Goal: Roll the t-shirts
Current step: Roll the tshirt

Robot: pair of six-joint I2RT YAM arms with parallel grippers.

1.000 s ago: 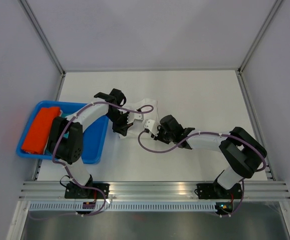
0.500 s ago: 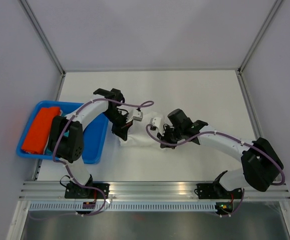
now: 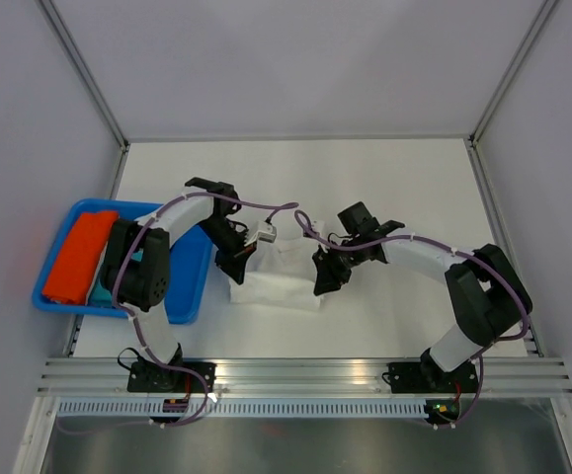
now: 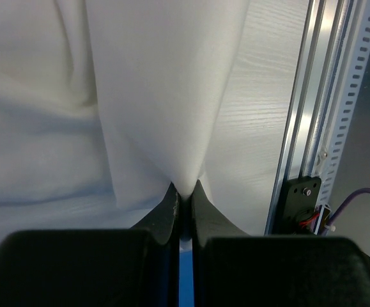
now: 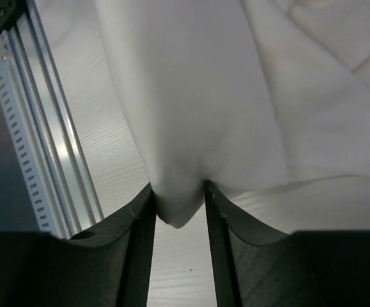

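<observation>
Grip on both ends of the t-shirt, mid-roll

I am holding the t-shirt (image 3: pixel 278 286) with both of my claws at once. My left claw (image 3: pixel 239 267) is pinching down on a thin fold at the bundle's left end, its tips almost meeting with only cloth between them. My right claw (image 3: pixel 322 284) is opening slightly around a thicker pleat at the right end, so a narrow gap is showing there, stuffed with white fabric. From each wrist view the cloth is tenting up and away from my tips, which tells me I am pulling it taut, not just resting on it.

The shirt is lying as a compact white bundle on the bench (image 3: pixel 394 178), just beside the blue tray (image 3: pixel 189 291) that is carrying an orange cloth (image 3: pixel 78 255), and near the aluminium rail (image 3: pixel 305 373) at my base side. Its chest print is not showing.

I am judging this to be the middle of the rolling: the garment is already gathered narrow, and I am gripping one edge at its two ends to turn it over the rest. The next move is calling for both claws travelling together at one pace, so the edge is staying straight and the roll is not skewing or sagging in the middle.
</observation>
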